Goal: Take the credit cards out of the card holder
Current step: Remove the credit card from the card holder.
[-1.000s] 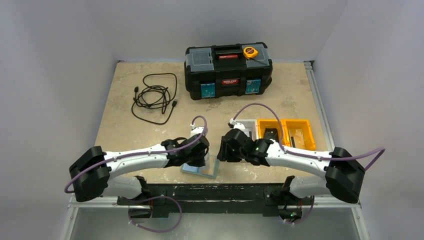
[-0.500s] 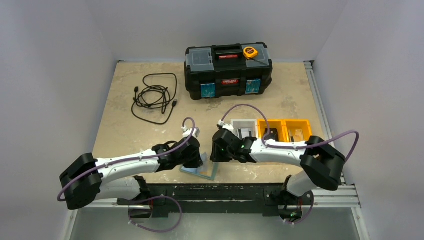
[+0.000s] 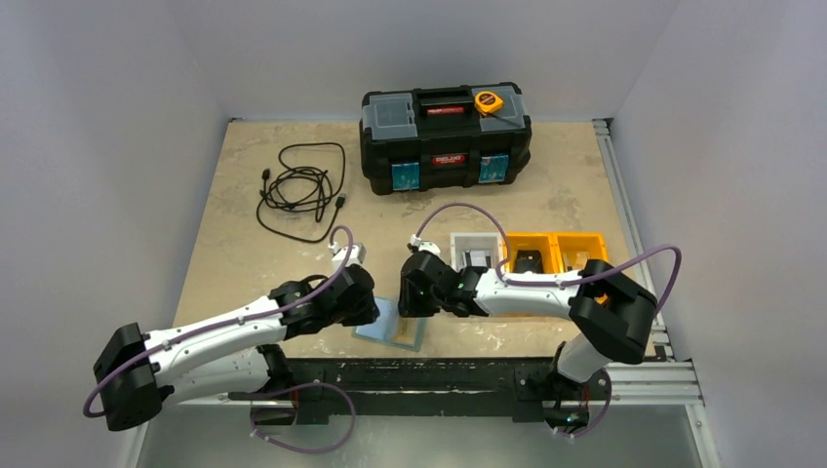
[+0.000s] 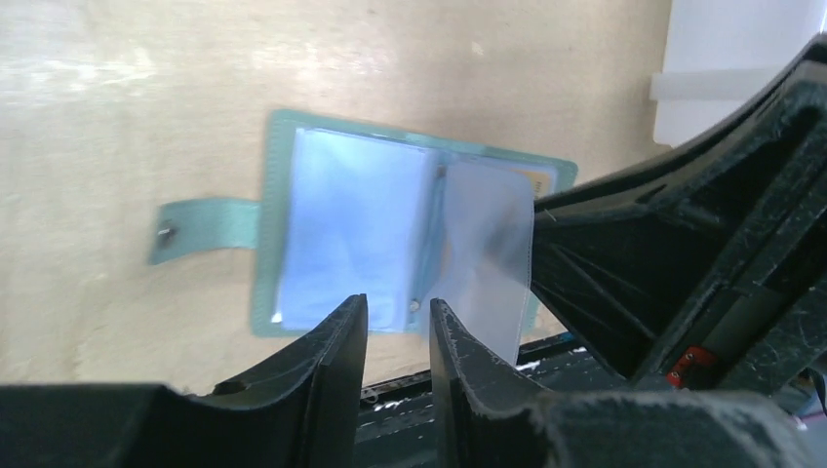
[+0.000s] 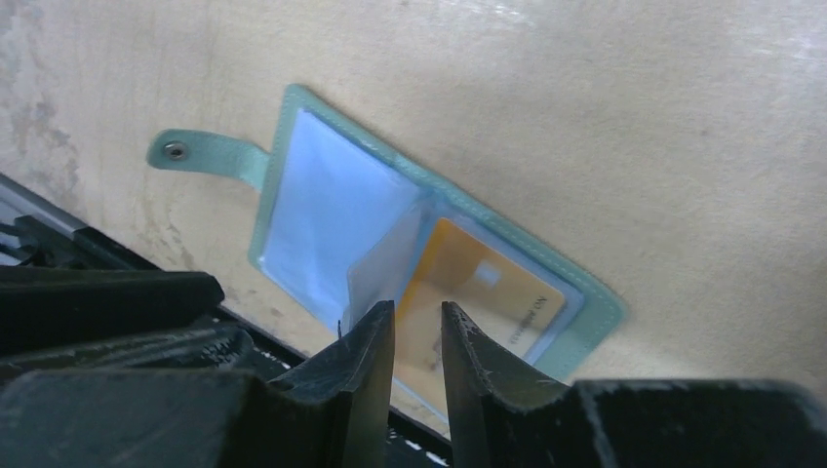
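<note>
Lying open flat, teal-green bifold card holder [image 5: 322,210] shows tan-orange plastic card [image 5: 488,292] pocketed directly below nearer right gripper [image 5: 417,331], whose grasp cannot be told; left gripper [image 4: 398,327] released, empty.

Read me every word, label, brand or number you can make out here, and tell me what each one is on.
Red label on the black plastic toolbox: white lettering, too small to read.
Tan-orange plastic card in the teal-green bifold card holder: dark print along one edge, too blurred to read.
Yellow tape measure on the toolbox lid: no marking readable.
No other text shows.
</note>
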`<action>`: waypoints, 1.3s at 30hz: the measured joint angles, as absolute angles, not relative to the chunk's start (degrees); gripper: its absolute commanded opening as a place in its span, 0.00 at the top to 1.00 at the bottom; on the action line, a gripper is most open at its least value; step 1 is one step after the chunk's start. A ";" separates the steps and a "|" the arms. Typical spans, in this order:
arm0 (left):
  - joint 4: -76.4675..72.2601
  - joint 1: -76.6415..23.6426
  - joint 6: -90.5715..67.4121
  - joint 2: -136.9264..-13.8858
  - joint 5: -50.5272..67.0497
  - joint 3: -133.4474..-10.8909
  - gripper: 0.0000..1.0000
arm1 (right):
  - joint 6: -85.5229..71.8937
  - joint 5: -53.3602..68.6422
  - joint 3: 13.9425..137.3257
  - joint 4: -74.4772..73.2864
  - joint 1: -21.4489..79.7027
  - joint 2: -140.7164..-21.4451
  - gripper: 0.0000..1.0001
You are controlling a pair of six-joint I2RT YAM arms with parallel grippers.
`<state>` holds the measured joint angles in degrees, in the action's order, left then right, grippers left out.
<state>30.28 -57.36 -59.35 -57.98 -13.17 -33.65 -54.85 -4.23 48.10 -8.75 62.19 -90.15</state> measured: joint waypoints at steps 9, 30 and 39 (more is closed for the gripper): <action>43.51 -55.96 -61.52 -49.04 -19.94 -35.73 0.70 | -54.35 -2.87 56.14 -7.55 66.59 -96.92 0.75; 40.23 -54.74 -58.46 -54.11 -12.40 -37.58 0.74 | -54.33 -5.52 54.28 -11.68 67.42 -88.99 0.63; 31.35 -53.91 -55.79 -67.26 -4.16 -40.18 0.76 | -56.12 -9.47 45.82 -14.04 64.71 -82.85 0.63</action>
<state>31.35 -53.91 -55.79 -67.26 -4.16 -40.18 -56.12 -9.47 45.82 -14.04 64.71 -82.85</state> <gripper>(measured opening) 0.250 0.372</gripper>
